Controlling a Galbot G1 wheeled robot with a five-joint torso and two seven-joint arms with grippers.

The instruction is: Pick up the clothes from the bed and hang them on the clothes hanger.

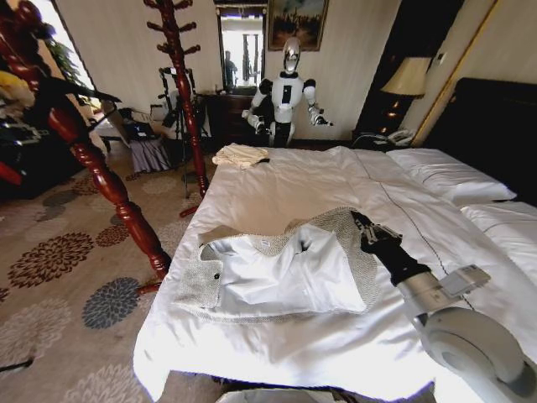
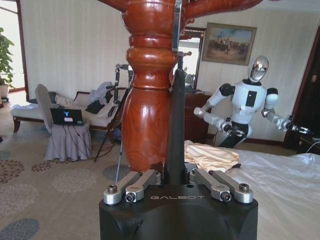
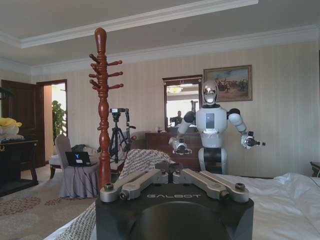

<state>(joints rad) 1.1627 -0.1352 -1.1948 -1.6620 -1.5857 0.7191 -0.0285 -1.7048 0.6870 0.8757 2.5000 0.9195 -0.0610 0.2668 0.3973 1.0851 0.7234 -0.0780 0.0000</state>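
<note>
Head view shows the grey-beige knitted jacket with pale lining (image 1: pixel 285 269) lying opened out on the large bed with a white duvet (image 1: pixel 277 189), near its foot. The right gripper (image 1: pixel 367 227) rests at the jacket's edge nearest the pillows, its dark fingers (image 1: pixel 362 221) touching the knit; from here I cannot tell whether they grip it. A small cream folded cloth (image 1: pixel 240 154) sits well beyond the fingers, toward the far corner of the bed.

Right wrist view looks along that gripper (image 3: pixel 169 169): the linkage arms are drawn in toward the middle and a fold of the tweed-like knit (image 3: pixel 142 160) rises just past the fingertips, which appear closed together on it. Farther off stand a tall turned reddish-brown wooden coat stand (image 3: pixel 103 105) and a white humanoid robot (image 3: pixel 211 125) before a dresser.

Left wrist view shows the left gripper (image 2: pixel 176 170) held up close against another reddish-brown turned post (image 2: pixel 147 95). Its fingers are clamped on a slim black hanger (image 2: pixel 176 130), which stands upright between them, its thin metal wire hook (image 2: pixel 176 25) rising alongside the post. The cream cloth (image 2: pixel 212 156) and the bed (image 2: pixel 280 185) lie beyond and below these fingers, well apart from them.
</note>
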